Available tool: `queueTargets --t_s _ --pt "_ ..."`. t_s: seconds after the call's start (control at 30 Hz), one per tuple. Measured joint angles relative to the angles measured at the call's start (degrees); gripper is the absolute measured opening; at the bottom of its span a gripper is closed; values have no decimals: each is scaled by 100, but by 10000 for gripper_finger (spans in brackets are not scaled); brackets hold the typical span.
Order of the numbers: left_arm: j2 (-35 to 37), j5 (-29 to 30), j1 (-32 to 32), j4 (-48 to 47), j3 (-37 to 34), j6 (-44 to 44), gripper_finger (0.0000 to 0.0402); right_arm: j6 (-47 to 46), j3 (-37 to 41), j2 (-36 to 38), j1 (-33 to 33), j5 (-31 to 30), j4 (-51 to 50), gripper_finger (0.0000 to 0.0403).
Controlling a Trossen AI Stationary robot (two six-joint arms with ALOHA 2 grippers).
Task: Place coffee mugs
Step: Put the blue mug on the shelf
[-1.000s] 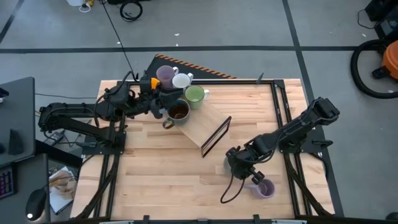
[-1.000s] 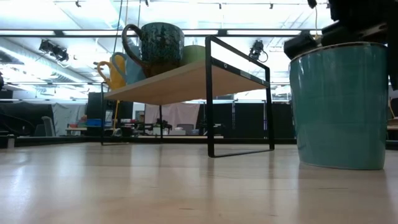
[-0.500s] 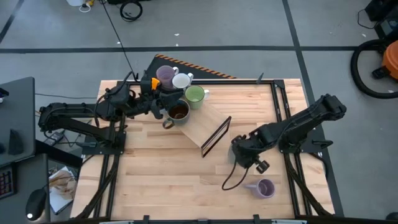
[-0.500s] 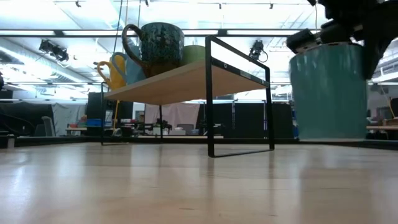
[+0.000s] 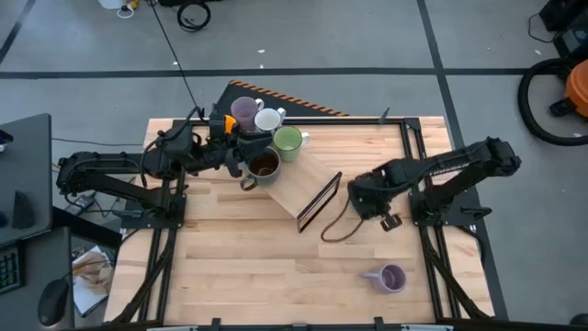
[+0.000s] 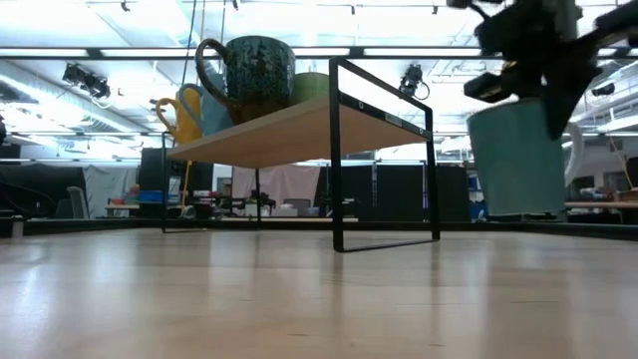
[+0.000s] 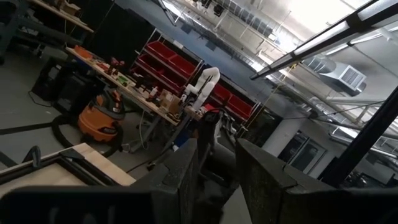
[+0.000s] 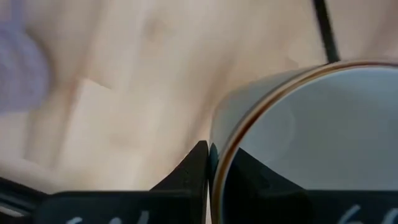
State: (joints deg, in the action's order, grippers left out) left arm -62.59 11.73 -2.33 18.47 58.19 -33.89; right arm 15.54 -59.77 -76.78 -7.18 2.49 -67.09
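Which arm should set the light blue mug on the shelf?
The right. Its end effector already grips the light blue mug by the rim, lifted beside the shelf. The left end effector is high above the shelved mugs.

mugs (image 5: 262,138) on shelf (image 5: 299,188) | lone mug (image 5: 390,278) on table (image 5: 239,267)

We see a pale wooden desk (image 5: 239,267) carrying a low black-framed wooden shelf (image 5: 296,188) that runs diagonally from the far left corner toward the middle. A lavender mug (image 5: 389,278) stands upright directly on the desk near the near right corner, well apart from the shelf.
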Motion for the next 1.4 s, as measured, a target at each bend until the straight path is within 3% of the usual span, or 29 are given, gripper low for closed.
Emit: queueTargets --t_s 0.3,0.63,0.8,1.0,1.4 --pt "0 -2 135 1 0 -3 116 904 0 375 1221 -631 -96 44" --pt "0 -2 225 5 0 -4 116 2597 0 425 2248 -1558 611 44" --pt "0 -2 225 8 0 -4 116 3255 -200 422 2317 -1620 784 44" --pt "0 -2 225 8 0 -1 116 3412 -921 423 2299 -1556 810 42" --pt "0 -2 225 -29 0 137 116 3503 -2069 397 1961 -601 769 41"
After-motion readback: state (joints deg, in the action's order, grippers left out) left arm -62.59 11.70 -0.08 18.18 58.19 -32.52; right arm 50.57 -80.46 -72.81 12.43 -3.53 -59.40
